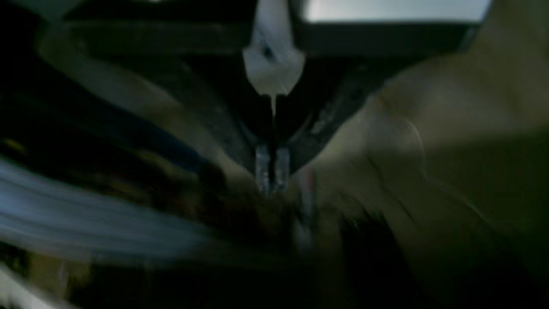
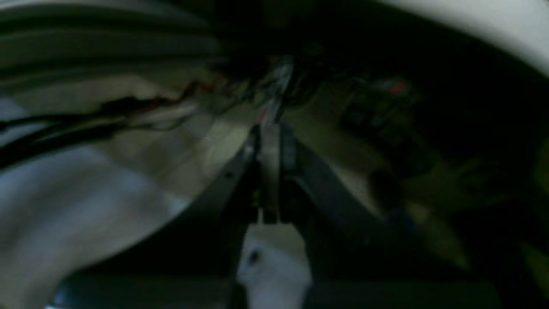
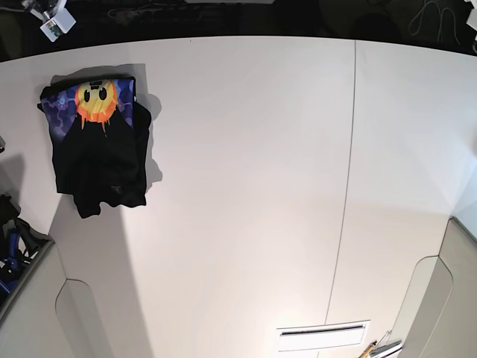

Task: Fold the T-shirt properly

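Observation:
The T-shirt (image 3: 97, 149) lies bunched and partly folded at the far left of the white table (image 3: 246, 186) in the base view. It is black, with the orange smiley-sun print on a purple-blue patch facing up at its far end. Neither wrist view shows it. My left gripper (image 1: 272, 169) shows in the blurred, dark left wrist view with its fingertips together and nothing seen between them. My right gripper (image 2: 270, 137) shows in the blurred right wrist view, also closed and empty. Both grippers are away from the shirt.
A seam (image 3: 346, 186) runs down the table right of the middle. A white slotted plate (image 3: 322, 336) lies at the near edge. Dark gear with blue parts (image 3: 11, 250) sits at the left edge. Cables (image 3: 440, 19) lie beyond the far edge.

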`<action>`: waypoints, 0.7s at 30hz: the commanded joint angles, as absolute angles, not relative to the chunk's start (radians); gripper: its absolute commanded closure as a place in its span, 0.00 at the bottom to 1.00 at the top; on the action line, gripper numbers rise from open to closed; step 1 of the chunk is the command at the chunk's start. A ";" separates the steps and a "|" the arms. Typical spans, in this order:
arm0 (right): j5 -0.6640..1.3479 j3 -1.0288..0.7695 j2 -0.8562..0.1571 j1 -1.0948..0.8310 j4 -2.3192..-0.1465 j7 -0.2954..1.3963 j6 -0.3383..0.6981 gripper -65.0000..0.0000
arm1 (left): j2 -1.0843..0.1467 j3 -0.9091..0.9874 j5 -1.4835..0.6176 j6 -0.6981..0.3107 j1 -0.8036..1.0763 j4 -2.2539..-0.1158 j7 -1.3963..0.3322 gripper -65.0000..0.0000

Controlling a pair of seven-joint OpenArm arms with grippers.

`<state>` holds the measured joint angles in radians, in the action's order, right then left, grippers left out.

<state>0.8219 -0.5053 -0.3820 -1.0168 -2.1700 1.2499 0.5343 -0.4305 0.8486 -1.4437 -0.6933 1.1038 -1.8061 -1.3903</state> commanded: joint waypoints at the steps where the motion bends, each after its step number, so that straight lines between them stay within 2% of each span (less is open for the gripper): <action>1: 0.830 -0.488 -0.388 -1.033 -2.133 1.253 0.548 1.00 | -0.448 0.807 -1.458 -0.698 1.137 -1.775 -1.396 1.00; 3: 0.830 -0.435 -0.403 -1.017 -2.018 1.225 0.568 1.00 | -0.476 0.687 -1.435 -0.698 1.141 -1.692 -1.343 1.00; 5: 0.828 -0.364 -0.441 -0.985 -1.885 1.156 0.569 1.00 | -0.504 0.553 -1.361 -0.698 1.127 -1.615 -1.209 1.00; 8: 0.805 -0.243 -0.487 -0.912 -1.656 1.026 0.569 1.00 | -0.532 0.354 -1.168 -0.698 1.077 -1.494 -0.939 1.00; 12: 0.751 -0.090 -0.489 -0.771 -1.332 0.799 0.569 1.00 | -0.532 0.134 -0.896 -0.698 0.957 -1.326 -0.596 1.00; 17: 0.598 0.101 -0.451 -0.549 -0.969 0.488 0.560 1.00 | -0.512 -0.075 -0.607 -0.698 0.754 -1.153 -0.304 1.00; 21: 0.522 0.199 -0.370 -0.359 -0.727 0.391 0.502 1.00 | -0.439 -0.163 -0.417 -0.698 0.580 -0.992 -0.204 1.00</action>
<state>0.5175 0.2016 -0.3630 -0.3477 -0.7162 0.3935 0.4969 -0.4328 -0.1619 -0.4068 -0.6876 0.5613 -0.9855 -0.2085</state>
